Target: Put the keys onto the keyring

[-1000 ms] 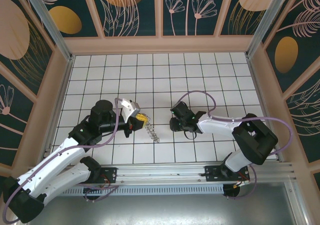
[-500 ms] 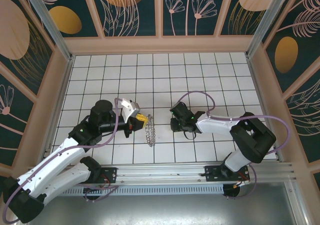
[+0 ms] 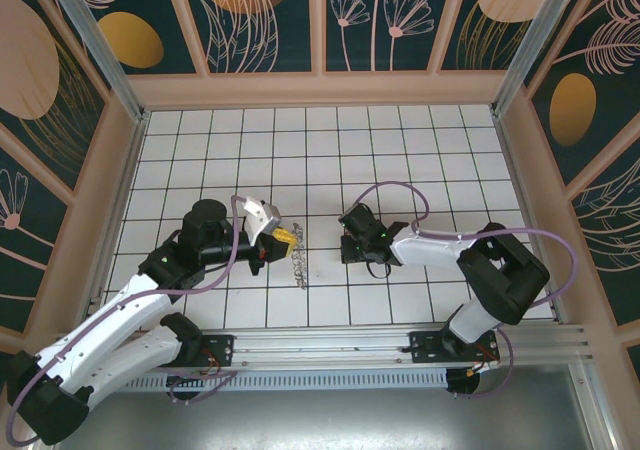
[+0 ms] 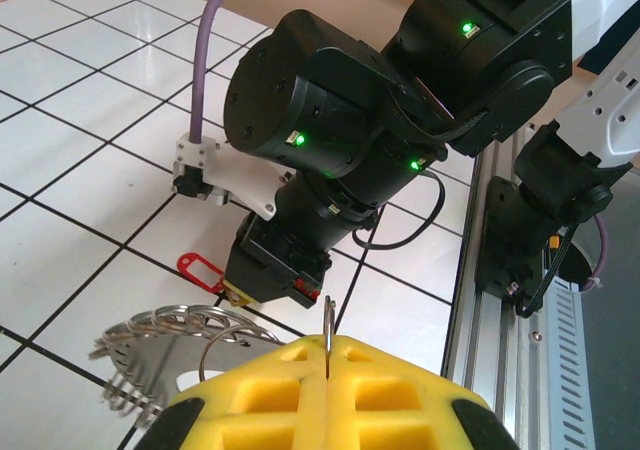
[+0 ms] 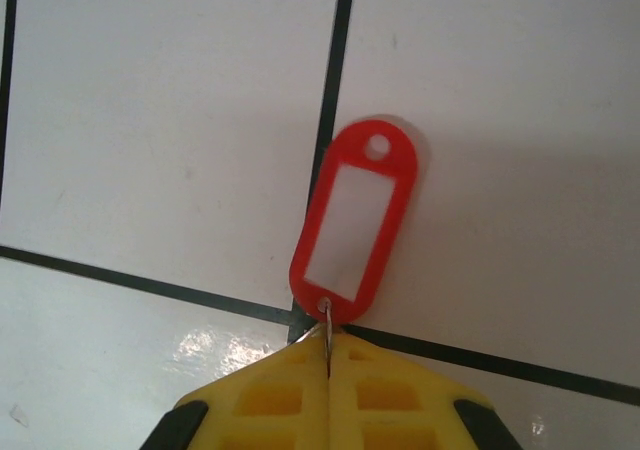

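As the right gripper [image 5: 328, 348] pinches the key tag [image 5: 352, 220] at its fingertips, the left gripper [image 4: 328, 348] clamps the keyring [image 4: 175, 325]; next, presumably, lift and thread.

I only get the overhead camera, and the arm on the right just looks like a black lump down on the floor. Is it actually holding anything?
Observer: Yes. Its wrist camera shows the right hand shut on the thin metal loop of a red tag.
Operator: Is the tag up in the air?
Observer: It looks to lie flat on the white tiles, across a black line.
Operator: And the yellow bit on the left?
Observer: That is the left hand, shut on a thin wire of the keyring, whose metal pieces fan out beside it.
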